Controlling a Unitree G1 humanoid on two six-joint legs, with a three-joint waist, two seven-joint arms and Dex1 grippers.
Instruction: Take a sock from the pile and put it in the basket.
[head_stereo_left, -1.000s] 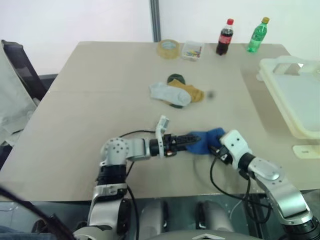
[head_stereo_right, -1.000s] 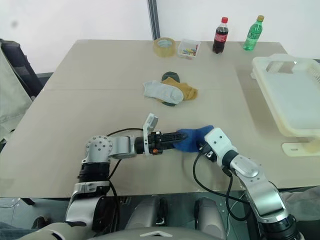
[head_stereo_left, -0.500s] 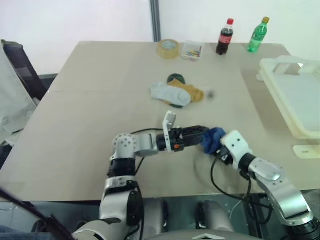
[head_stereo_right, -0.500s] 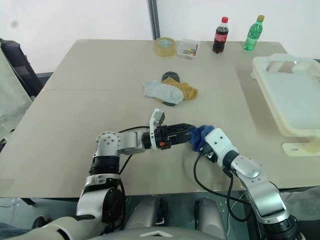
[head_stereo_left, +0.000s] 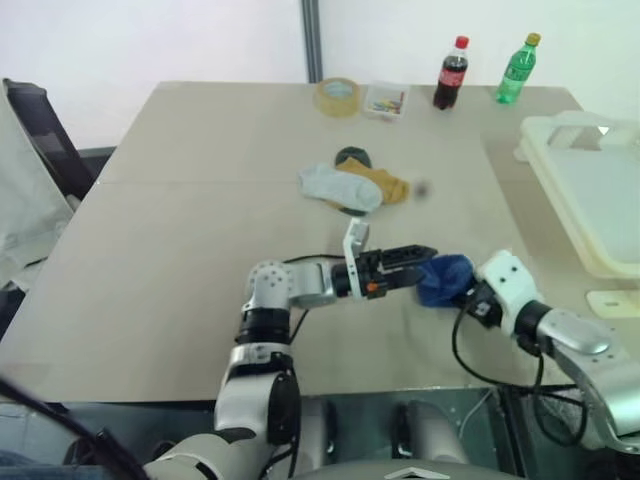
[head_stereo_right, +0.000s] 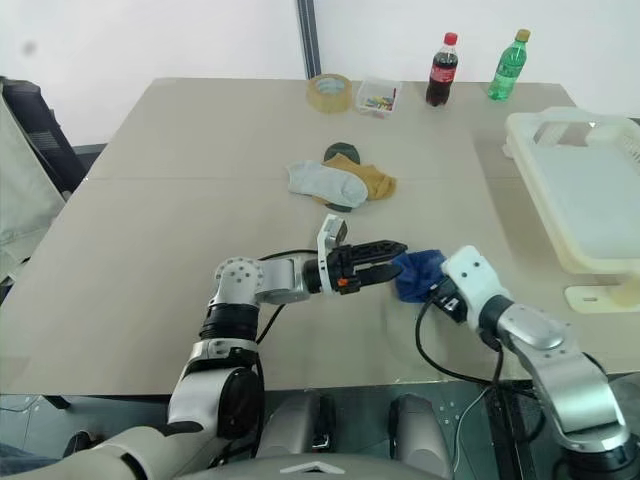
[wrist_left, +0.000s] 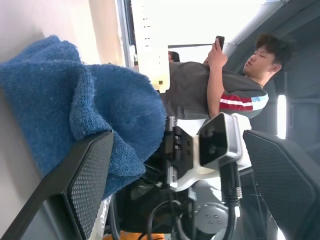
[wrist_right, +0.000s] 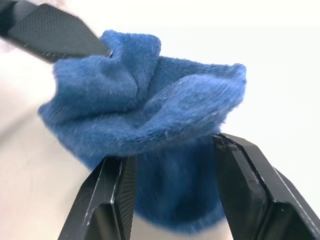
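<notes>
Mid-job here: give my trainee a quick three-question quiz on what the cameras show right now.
1. True or false: the blue sock lies in the basket.
2. Which gripper is clamped on the blue sock: A) left gripper, B) right gripper?
3. Fill in: of the pile on the table, the sock nearest the robot's left is pale ____.

Key:
1. False; it is bunched between the two grippers, short of the basket.
2. B; the left gripper stands open beside the sock.
3. Grey.
</notes>
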